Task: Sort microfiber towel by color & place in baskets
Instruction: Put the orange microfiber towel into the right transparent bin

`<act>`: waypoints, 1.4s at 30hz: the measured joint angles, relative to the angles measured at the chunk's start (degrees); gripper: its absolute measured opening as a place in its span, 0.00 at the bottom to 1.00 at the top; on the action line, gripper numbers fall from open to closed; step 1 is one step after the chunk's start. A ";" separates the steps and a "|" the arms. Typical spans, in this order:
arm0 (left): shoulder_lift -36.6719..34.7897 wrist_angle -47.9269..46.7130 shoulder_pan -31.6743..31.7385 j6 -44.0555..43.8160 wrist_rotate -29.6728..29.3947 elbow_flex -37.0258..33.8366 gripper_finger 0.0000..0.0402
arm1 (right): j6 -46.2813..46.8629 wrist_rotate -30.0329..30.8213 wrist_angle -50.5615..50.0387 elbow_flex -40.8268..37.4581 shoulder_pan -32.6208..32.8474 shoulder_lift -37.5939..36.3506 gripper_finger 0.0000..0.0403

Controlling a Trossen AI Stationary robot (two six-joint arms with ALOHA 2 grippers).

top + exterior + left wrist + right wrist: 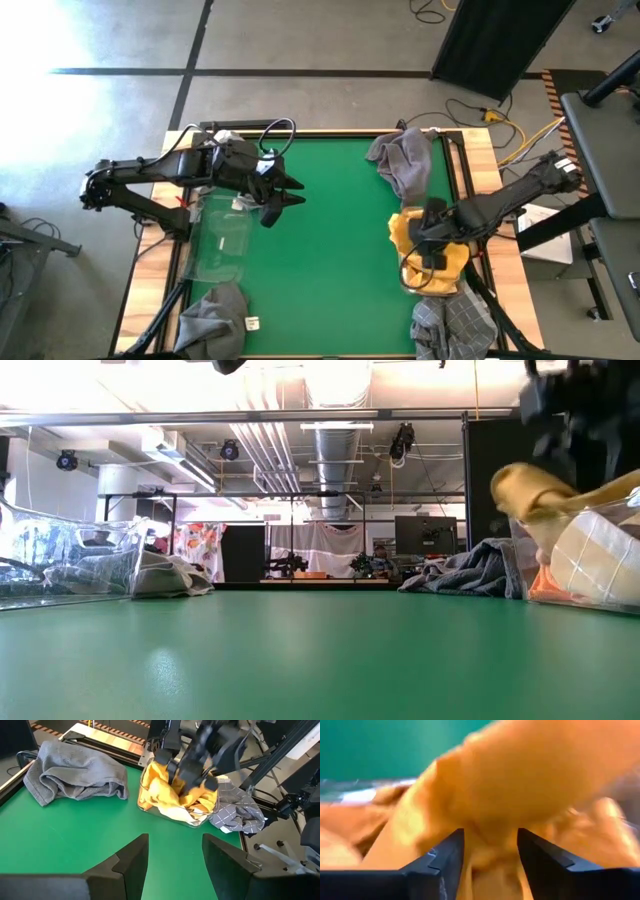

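Two grippers we are watching: right gripper [432,250] releasing an orange towel [405,232] over the right-edge basket [412,283]; left gripper [285,193] hovering, fingers spread, mid-table lying open.

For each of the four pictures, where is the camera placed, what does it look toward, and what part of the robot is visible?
High: overhead, straight down on the green table; both arms.
Low: table height, level toward the room; dark arm parts at the top edge.
Left wrist: past the open left gripper, across to the right arm over the orange-yellow towels.
Right wrist: close on orange-yellow cloth at the right gripper.
Shared: high and left wrist views both show the grey towel.
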 joint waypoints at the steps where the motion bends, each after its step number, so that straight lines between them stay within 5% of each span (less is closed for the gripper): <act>1: 0.00 0.00 0.00 0.09 -0.28 0.00 0.42 | -0.40 0.05 -3.16 2.09 0.00 -0.24 0.45; 6: 0.00 0.01 0.02 0.22 -0.66 0.00 0.42 | -0.93 3.91 -12.48 10.56 0.00 -1.47 0.52; 13: 0.00 0.50 0.02 0.41 -0.74 0.00 0.42 | -6.16 11.21 7.24 8.26 -0.49 -2.40 0.52; 16: 0.00 0.44 -0.02 0.01 -0.74 0.00 0.42 | -5.64 9.78 12.04 4.01 -1.59 -0.93 0.51; 27: 0.00 -0.55 -0.39 -1.27 -0.68 -0.01 0.42 | 2.95 6.45 3.65 -3.03 -1.51 -2.23 0.46; 37: 0.00 -0.70 -0.35 -1.30 -0.63 -0.07 0.42 | 4.13 0.96 26.37 -19.18 -3.54 0.37 0.45; 42: 0.00 -1.53 -0.35 -1.16 -0.62 -0.11 0.42 | 6.29 -0.65 24.05 -18.97 -3.67 -0.02 0.46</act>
